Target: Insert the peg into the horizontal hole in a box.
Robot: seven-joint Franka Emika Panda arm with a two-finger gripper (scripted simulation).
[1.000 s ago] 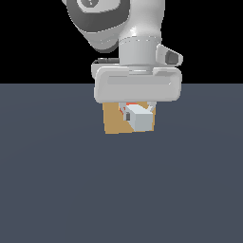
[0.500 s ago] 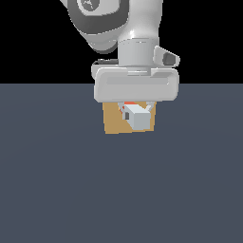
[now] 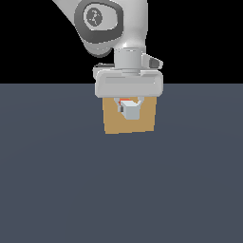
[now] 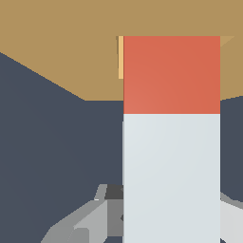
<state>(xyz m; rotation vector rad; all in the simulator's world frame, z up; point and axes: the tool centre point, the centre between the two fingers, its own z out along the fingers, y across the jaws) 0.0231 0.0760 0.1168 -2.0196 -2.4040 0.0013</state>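
Observation:
The tan box point(image 3: 114, 122) stands on the dark floor, its face toward the exterior camera. My gripper point(image 3: 129, 105) hangs in front of its upper middle, shut on the peg point(image 3: 130, 111). The peg's white end faces the camera, with a sliver of red-orange behind it. In the wrist view the peg point(image 4: 171, 142) runs from white near the fingers point(image 4: 85, 223) to red-orange at the box point(image 4: 57, 42). The red end reaches the box face, and a lighter orange strip of the hole point(image 4: 120, 57) shows beside it. The rest of the hole is hidden by the peg.
The flat dark grey floor point(image 3: 57, 190) spreads around the box. The arm's wrist and hand body point(image 3: 129, 85) cover the box's top edge in the exterior view.
The arm has shifted slightly away from the exterior camera, toward the box, and a little to the left in that view. The peg's white end now sits nearer the middle of the box face.

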